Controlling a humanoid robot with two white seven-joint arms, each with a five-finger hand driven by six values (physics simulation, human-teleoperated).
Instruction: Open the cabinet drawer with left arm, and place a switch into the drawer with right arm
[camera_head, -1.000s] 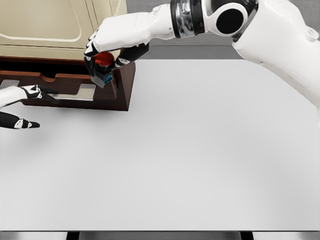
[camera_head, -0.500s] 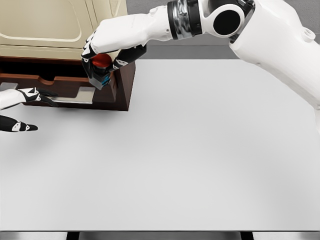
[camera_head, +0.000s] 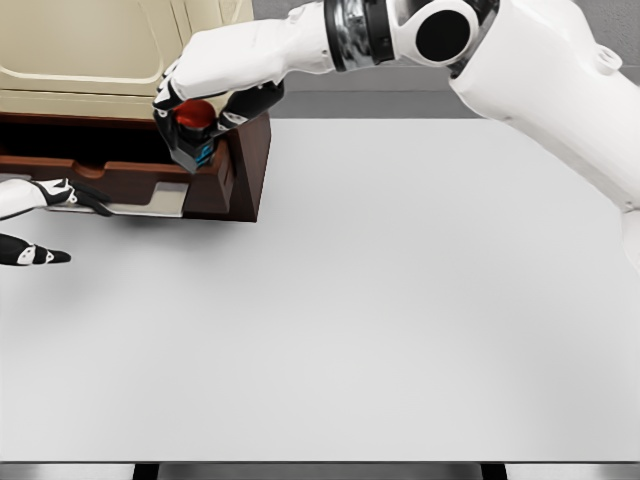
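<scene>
red-capped switch (camera_head: 196, 127), dark brown drawer (camera_head: 225, 180), cream cabinet (camera_head: 90, 50), white table (camera_head: 400, 300)

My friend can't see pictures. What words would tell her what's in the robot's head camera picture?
A white robot's right hand holds a red-buttoned switch over the open brown drawer of a cream cabinet. Its left hand rests at the drawer's silver handle, at the far left of a white table.

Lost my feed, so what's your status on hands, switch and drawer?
Left hand at the drawer handle, grip unclear. Right hand shut on the red-button switch, above the open drawer. Nothing seen blocking.
</scene>
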